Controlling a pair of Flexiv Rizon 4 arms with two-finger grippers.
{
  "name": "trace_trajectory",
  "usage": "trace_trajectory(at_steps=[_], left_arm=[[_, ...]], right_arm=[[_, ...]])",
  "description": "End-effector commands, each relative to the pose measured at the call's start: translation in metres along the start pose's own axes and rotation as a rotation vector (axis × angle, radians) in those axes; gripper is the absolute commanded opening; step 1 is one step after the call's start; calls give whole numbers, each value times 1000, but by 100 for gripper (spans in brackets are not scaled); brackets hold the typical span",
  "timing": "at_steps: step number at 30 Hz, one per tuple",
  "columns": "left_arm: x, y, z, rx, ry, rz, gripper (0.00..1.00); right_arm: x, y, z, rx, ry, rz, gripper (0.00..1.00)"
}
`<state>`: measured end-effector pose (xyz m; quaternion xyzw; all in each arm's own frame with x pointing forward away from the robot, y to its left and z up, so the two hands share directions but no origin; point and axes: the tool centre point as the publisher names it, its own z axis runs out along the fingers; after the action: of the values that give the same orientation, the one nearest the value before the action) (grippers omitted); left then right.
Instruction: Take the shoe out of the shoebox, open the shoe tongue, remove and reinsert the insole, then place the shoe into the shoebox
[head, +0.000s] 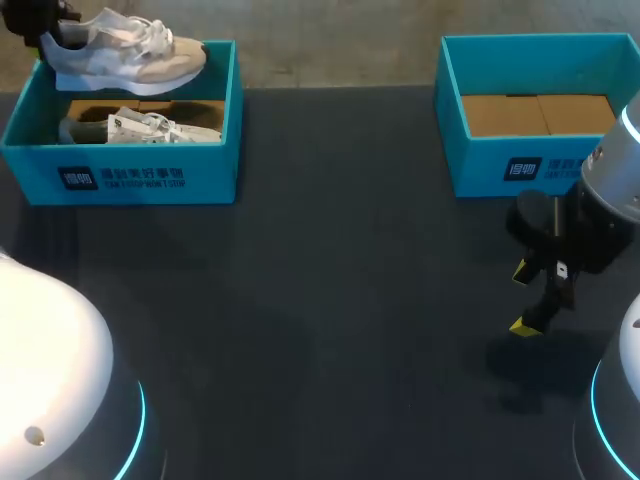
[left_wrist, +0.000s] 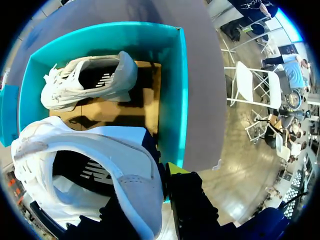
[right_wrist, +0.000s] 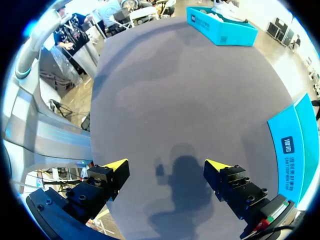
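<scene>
Step in hand: putting back.
- Left gripper: clamped on the heel of the shoe, held above the left box.
- Second shoe: lies inside that box.
- Right gripper: fingers wide, empty, over the table.
- Next, likely: lower the shoe into the box and let it go.

left arm: big rounded white shell, one small round dimple, cyan light ring along its edge.
right arm: silver-grey wrist section with a thin cyan band; white shell with a cyan ring lower down.
right gripper: black blocky fingers, wedge-shaped yellow tips, recessed round screws in the blocks, red and green wires at one base.
left gripper: black body, yellow tip.
</scene>
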<state>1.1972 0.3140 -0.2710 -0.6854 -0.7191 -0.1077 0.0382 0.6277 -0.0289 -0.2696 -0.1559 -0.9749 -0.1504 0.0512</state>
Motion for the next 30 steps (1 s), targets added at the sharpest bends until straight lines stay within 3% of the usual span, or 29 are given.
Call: trace_trajectory(at_steps=[1,15,30], left_arm=[[-8,-2,10,-3,12,-1,0],[-16,-2,27,17,12,-12,0],[-27,-1,60,65,17,-34,0]], right_arm=[[1,-1,1,0,-3,1,100],[1,-1,1,0,-3,1,100],[1,-1,1,0,-3,1,100]])
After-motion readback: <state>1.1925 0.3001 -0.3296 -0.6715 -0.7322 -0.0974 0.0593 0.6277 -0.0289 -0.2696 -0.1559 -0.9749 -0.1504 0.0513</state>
